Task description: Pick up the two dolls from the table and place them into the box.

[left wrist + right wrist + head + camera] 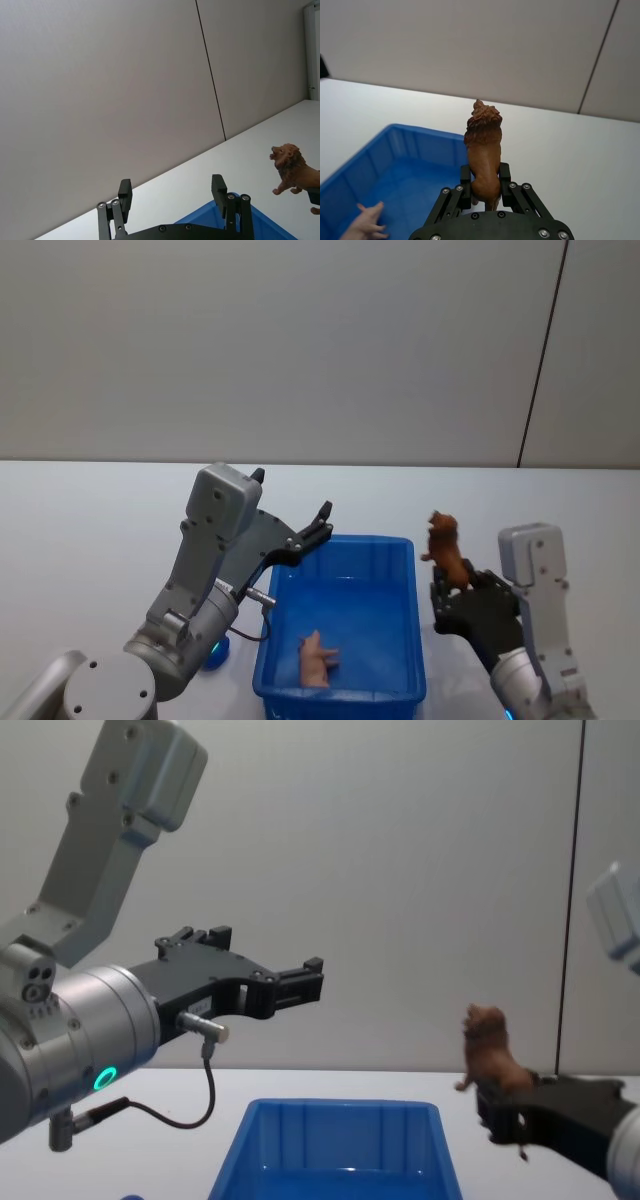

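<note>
Lying in the near left part of the box, the pink pig doll rests on its side on the blue floor, close to the near wall. The box sits on the white table, its long sides running from near to far.

Just right of the box, the right hand is clenched on the brown lion doll, its two black fingers pressing the doll's hindquarters from either side. The doll is up off the table, higher than the box's rim and outside its right wall, near the far right corner. It is tilted upward, with its maned head pointing up and away toward the far side.

Farther back on the left, the left hand hangs well above the box's far left corner. Its fingers are spread wide apart, grasping nothing, and point toward the far right.

Beyond both hands the bare table runs to a plain grey wall with one dark vertical seam at the right.
</note>
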